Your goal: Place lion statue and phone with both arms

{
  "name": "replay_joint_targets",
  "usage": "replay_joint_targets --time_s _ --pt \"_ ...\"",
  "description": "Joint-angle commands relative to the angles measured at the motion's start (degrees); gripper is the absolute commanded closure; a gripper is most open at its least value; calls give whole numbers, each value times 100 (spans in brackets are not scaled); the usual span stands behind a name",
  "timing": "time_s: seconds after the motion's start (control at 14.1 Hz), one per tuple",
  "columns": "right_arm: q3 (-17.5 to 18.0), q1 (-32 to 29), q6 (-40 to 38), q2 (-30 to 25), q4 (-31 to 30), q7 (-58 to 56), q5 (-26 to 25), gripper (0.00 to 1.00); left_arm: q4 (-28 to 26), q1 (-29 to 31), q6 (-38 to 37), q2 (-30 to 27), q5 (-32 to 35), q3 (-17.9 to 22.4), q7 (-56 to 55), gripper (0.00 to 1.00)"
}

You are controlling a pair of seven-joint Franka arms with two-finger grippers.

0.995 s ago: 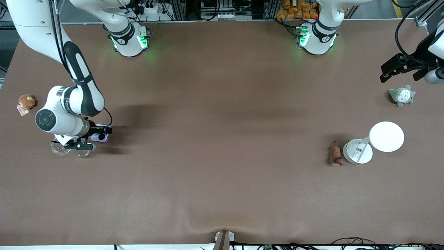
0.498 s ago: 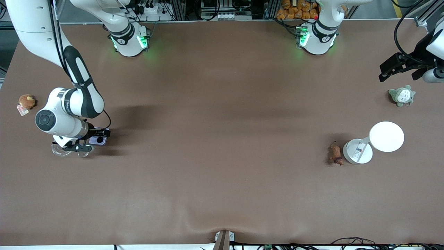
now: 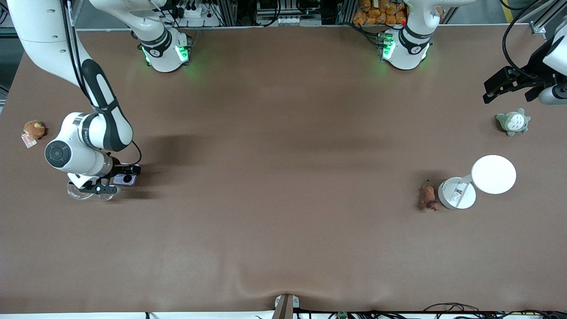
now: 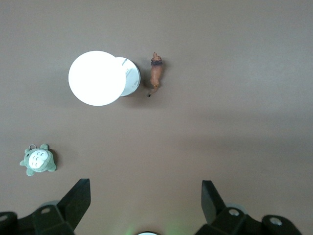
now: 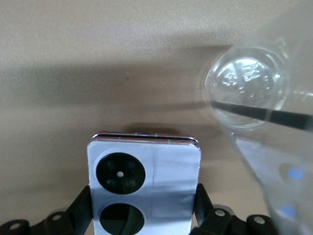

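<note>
Front view: the right gripper [image 3: 126, 173] is clamped on the phone [image 3: 125, 179] beside a clear cup [image 3: 79, 190]. The left gripper [image 3: 498, 86] hangs with jaws apart above a plush [image 3: 513, 122]; the lion [image 3: 428, 196] lies beside a white lamp [image 3: 493, 173].

Left wrist view: the lion [image 4: 156, 73] sits just beside the lamp [image 4: 97, 78], so a descent could knock the lamp.

Right wrist view: the phone [image 5: 145, 183] is pinched at its edges; it may slip or hit the cup [image 5: 244, 90].

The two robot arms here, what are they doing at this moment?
The right claw is shut on the phone, low over the table toward the right arm's end, beside a clear plastic cup. The left claw is open and holds nothing; it hangs over the left arm's end of the table, near the grey-green plush. The lion statue lies untouched on the table beside a white lamp.
</note>
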Motion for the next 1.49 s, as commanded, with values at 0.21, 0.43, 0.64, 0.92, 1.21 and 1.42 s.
replay_joint_targets --time_s 0.21,0.43,0.64,0.92,1.21,1.42 --pt "109 -184 -345 -225 189 -100 -60 0 -165 14 13 -206 -96 -6 127 0" --pt "100 -202 -1212 -366 644 -126 -69 0 -130 23 30 -171 -88 -6 127 0" --pt "109 -202 -1927 -681 1111 -126 -87 0 -113 23 39 -136 -88 -15 127 0" --pt "127 -132 -2270 -1708 1121 -337 -87 0 -139 -3 31 -118 -88 -32 118 0" --pt "634 -464 -2945 -2614 1304 -478 -78 0 -95 6 31 -118 -88 -32 109 0" --pt "768 -457 -4271 -2660 2435 -390 -104 0 -95 14 39 -101 -236 -32 -14 0"
